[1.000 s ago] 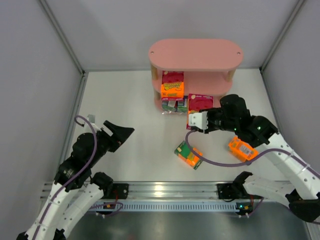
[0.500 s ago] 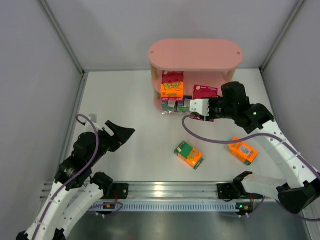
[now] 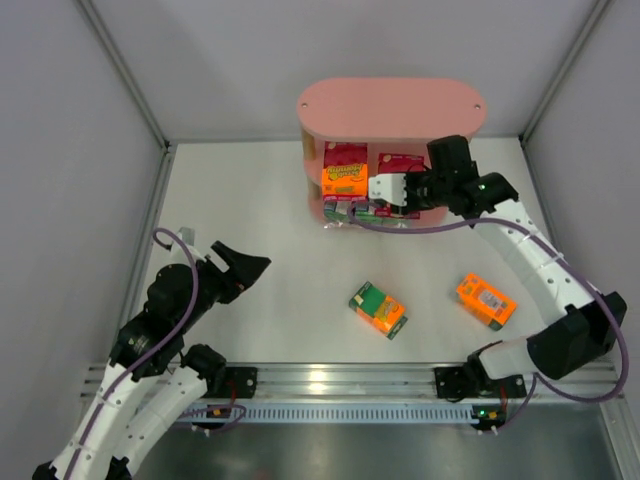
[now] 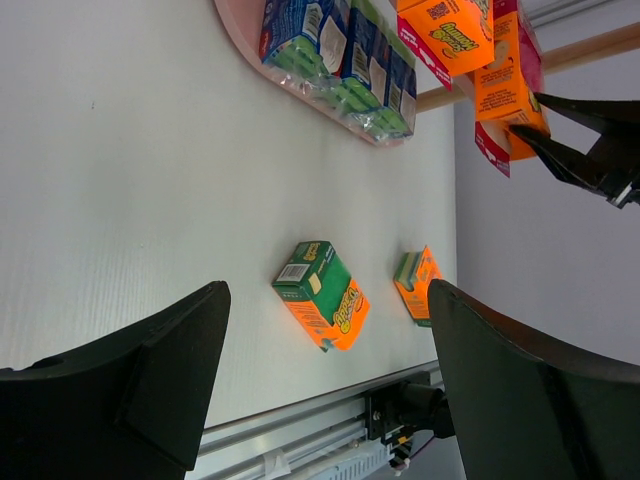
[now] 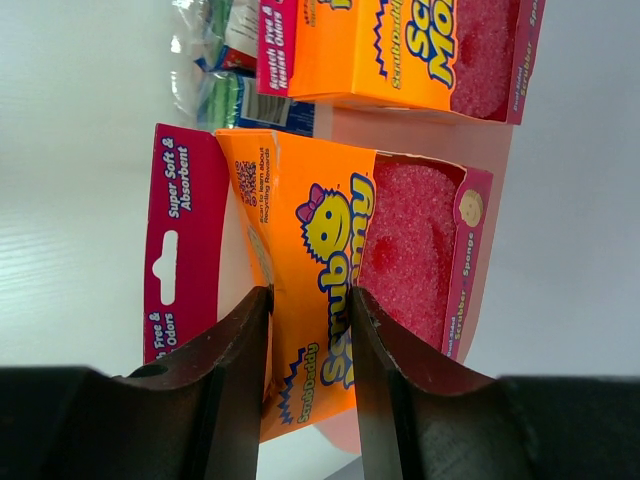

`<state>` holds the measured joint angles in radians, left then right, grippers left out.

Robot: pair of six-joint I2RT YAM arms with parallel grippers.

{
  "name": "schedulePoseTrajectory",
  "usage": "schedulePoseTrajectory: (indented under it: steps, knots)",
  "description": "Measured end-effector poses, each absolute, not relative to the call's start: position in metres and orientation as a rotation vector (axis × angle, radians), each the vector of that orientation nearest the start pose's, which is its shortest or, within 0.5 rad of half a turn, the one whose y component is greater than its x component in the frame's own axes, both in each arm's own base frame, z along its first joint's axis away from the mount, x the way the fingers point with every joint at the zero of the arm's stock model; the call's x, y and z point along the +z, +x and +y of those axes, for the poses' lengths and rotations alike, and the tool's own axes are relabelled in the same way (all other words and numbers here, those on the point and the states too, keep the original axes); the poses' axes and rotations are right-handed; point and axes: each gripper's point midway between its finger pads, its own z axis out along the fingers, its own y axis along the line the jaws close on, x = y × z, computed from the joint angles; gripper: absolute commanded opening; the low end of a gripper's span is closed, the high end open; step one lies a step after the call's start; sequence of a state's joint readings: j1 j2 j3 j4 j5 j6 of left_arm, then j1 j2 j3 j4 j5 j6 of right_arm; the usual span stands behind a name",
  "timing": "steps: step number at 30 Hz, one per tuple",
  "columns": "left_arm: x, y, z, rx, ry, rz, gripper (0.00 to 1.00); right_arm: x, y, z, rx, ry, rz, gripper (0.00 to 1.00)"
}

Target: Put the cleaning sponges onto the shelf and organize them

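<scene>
Right gripper (image 3: 388,188) holds an orange-and-magenta pack (image 5: 400,240) at the shelf (image 3: 400,108).
Clamped on its thin sides, it can stand beside the matching pack (image 3: 344,170); left gripper (image 3: 252,265) hangs spread apart.

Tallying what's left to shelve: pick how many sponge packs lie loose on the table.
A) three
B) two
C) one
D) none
B: only the green-and-orange pack and the orange pack lie on the table. Another orange-and-magenta pack is gripped by the right end effector at the shelf.
</scene>
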<state>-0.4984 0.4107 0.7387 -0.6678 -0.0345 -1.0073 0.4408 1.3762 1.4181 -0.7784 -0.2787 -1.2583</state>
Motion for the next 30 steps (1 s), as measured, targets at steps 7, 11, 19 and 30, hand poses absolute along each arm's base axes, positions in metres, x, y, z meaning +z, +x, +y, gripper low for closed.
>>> schedulePoseTrajectory:
  steps: [7,11,19,30]
  knots:
    - [0.25,0.179,-0.13,-0.955,-0.53,1.965,0.86,0.253,0.381,0.172,-0.11,-1.821,1.388,0.31]
    - [0.25,0.179,-0.13,-0.954,-0.528,1.965,0.87,0.253,0.389,0.171,-0.099,-1.831,1.356,0.31]
    - [0.249,0.18,-0.131,-0.951,-0.53,1.971,0.87,0.265,0.397,0.183,-0.073,-1.838,1.282,0.31]
    - [0.249,0.179,-0.131,-0.954,-0.528,1.973,0.87,0.258,0.405,0.187,-0.053,-1.849,1.295,0.33]
